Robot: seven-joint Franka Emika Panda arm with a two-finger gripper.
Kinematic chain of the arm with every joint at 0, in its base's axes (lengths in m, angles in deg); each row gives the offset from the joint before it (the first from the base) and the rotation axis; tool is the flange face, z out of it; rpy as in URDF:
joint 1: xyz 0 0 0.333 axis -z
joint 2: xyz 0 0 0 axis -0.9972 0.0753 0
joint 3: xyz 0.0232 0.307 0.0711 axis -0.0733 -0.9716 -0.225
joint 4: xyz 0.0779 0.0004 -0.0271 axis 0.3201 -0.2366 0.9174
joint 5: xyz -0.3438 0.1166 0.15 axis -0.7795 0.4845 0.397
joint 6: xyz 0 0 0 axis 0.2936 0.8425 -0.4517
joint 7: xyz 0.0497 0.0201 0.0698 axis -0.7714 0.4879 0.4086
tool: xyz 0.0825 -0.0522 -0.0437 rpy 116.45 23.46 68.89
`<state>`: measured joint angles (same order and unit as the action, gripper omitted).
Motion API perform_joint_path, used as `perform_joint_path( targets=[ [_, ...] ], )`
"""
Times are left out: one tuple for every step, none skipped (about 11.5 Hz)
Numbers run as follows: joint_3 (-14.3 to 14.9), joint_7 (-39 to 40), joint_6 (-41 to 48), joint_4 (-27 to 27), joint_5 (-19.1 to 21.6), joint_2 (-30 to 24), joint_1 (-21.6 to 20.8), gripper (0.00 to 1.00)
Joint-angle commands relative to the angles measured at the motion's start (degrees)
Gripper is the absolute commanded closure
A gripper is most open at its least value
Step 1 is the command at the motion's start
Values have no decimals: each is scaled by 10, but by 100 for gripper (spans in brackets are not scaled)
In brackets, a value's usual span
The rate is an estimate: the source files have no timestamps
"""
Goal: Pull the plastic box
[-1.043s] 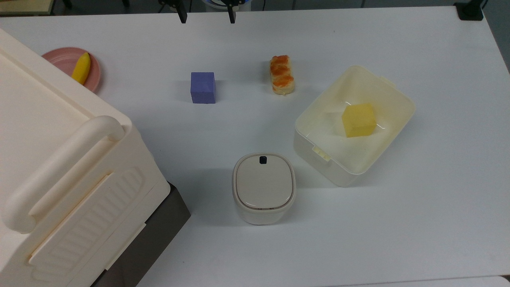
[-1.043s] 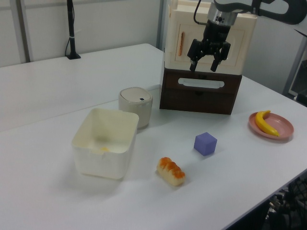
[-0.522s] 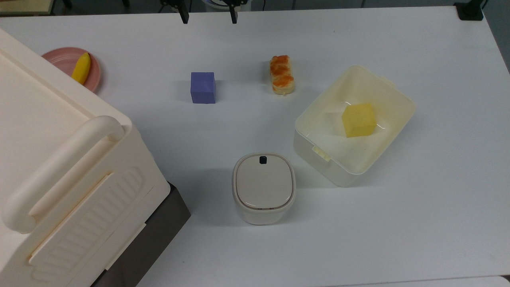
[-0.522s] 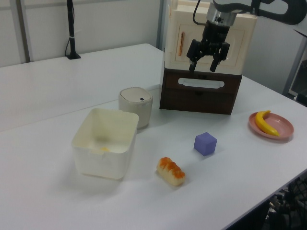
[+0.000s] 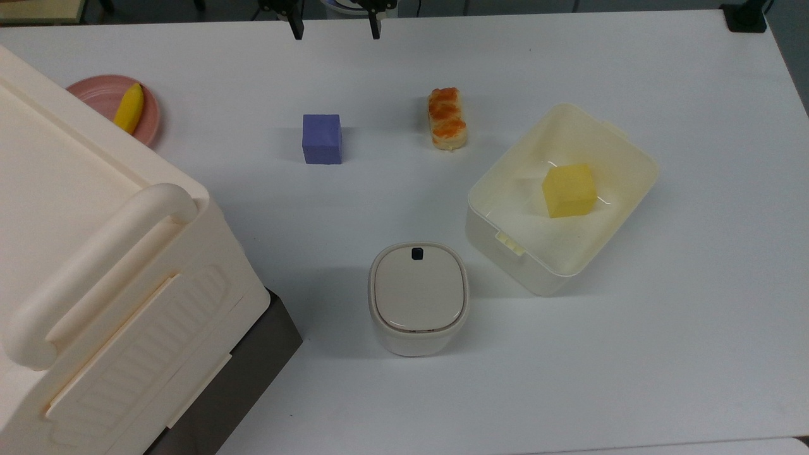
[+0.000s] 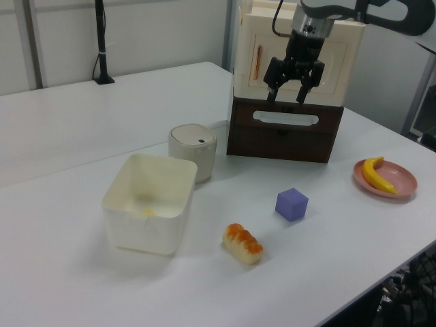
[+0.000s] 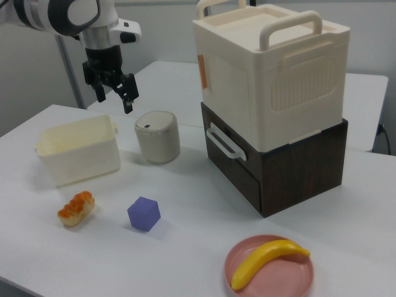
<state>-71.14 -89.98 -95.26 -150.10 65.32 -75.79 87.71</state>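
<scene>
Top view: approach step. The gripper (image 5: 333, 25) hangs with its 2 fingers spread, empty, well apart from the plastic box (image 5: 562, 197) at the top view's right. You must next reach its rim.

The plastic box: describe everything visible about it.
The plastic box is a cream-white, translucent rectangular tub with rounded corners, a rim and small latch tabs. It is lidless and stands upright on the white table, angled to the table's edges, beside the lidded container. A yellow cube sits inside. Nothing grips it.
</scene>
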Motion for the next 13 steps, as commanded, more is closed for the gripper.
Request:
perform_joint_path(
  targets=[
    [1, 11, -12, -8, 9, 4, -17, 0],
    [3, 11, -13, -4, 2, 17, -39, 0],
    [3, 37, -36, -8, -1, 23, -52, 0],
    [4, 76, -65, -8, -4, 39, -75, 0],
    [4, 105, -80, -7, -15, 50, -91, 0],
    [4, 133, -89, -7, -26, 56, -110, 0],
    [2, 174, -97, -8, -25, 59, -118, 0],
    [-2, 238, -97, -8, -24, 63, -120, 0],
    [-19, 310, -97, -8, -25, 63, -117, 0],
    [-35, 364, -98, -8, -28, 65, -114, 0],
    [-39, 384, -103, -6, -26, 77, -116, 0],
    [-46, 387, -105, 0, -27, 99, -120, 0],
    [-63, 391, -112, 9, -37, 120, -120, 0]
  ],
)
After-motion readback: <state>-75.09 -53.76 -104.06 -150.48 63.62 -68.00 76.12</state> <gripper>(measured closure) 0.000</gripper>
